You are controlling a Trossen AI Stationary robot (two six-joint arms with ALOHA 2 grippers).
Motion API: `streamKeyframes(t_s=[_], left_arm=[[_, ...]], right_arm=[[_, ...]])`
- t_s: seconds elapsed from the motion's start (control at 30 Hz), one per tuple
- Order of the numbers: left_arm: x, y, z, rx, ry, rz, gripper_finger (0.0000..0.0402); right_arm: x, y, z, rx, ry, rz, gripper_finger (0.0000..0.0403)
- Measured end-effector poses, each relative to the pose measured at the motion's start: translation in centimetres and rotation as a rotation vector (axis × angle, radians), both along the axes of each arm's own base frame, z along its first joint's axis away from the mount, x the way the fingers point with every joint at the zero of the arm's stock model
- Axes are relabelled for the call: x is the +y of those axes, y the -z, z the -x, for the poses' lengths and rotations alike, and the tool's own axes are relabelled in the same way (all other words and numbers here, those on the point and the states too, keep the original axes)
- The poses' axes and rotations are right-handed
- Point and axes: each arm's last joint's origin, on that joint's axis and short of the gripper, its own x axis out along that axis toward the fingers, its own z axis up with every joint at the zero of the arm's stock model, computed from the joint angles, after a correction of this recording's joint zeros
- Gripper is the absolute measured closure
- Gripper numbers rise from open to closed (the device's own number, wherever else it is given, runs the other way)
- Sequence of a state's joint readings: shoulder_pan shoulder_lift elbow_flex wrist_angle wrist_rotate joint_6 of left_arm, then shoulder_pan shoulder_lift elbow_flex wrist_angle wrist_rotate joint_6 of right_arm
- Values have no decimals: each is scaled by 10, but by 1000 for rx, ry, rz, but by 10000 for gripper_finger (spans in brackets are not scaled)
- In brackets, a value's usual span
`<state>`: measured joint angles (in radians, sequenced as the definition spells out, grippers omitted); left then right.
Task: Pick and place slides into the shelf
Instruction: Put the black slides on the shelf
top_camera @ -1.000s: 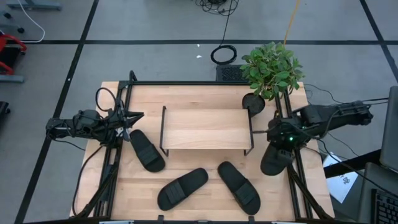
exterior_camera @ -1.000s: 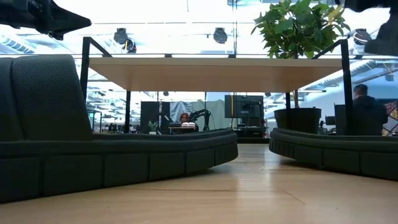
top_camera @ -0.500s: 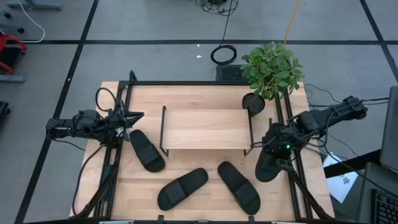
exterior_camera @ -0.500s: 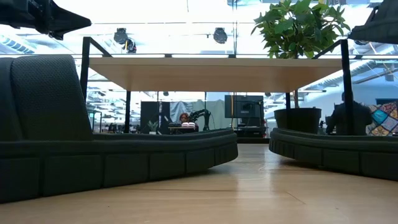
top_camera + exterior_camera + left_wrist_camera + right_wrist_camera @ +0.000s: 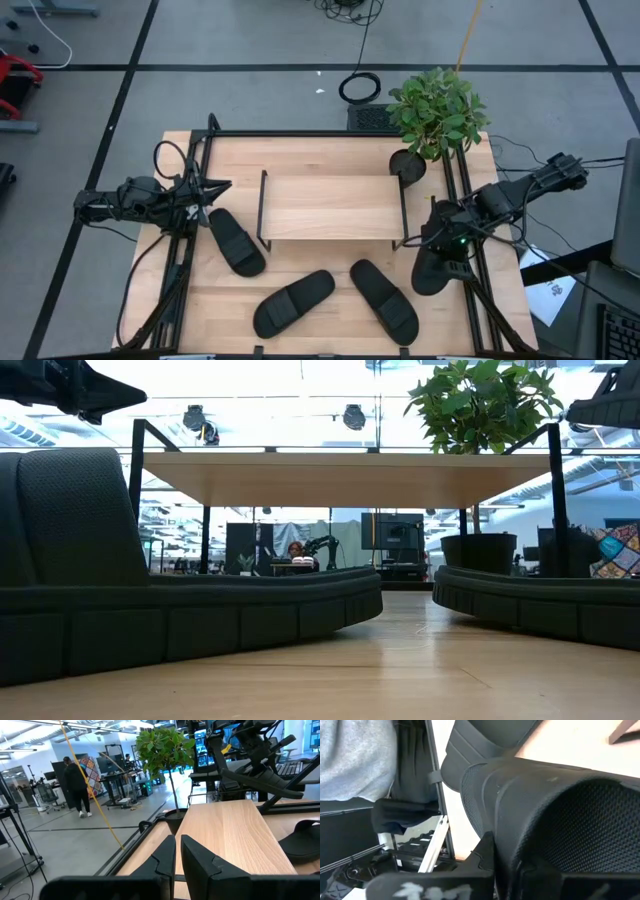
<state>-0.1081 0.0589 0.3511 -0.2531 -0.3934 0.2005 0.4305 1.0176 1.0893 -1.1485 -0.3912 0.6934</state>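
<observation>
Black textured slide (image 5: 540, 820), wide strap, gripped in right hand (image 5: 437, 250)

The floor (image 5: 250, 40) was grey, crossed by dark lines. A cable coil (image 5: 359, 88) lay on it beyond the table. Ceiling lights (image 5: 354, 416) hung overhead. A person (image 5: 77, 785) stood among desks (image 5: 117, 782) in the room.

One black slide (image 5: 437, 268) clamped in the right gripper (image 5: 440, 243) beside the shelf (image 5: 332, 207), light wood top on black frame, three more slides (image 5: 236, 241) (image 5: 293, 302) (image 5: 384, 300) flat, well apart from that gripper
</observation>
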Motion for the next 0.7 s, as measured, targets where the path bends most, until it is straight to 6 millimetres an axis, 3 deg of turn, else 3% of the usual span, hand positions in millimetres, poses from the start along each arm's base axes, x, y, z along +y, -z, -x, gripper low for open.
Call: streamKeyframes(t_s=[0.2, 0.37, 0.53, 0.7], left_arm=[[0, 0, 0, 0, 0, 0, 364], [0, 0, 0, 0, 0, -1, 364], [0, 0, 0, 2, -1, -6, 364], [0, 0, 0, 2, -1, -6, 364]], right_arm=[[5, -6, -10, -166, -75, -35, 402], [7, -16, -16, -203, -137, 4, 402], [12, -41, -37, -290, -261, 112, 402], [5, -69, -53, -326, -350, 332, 401]])
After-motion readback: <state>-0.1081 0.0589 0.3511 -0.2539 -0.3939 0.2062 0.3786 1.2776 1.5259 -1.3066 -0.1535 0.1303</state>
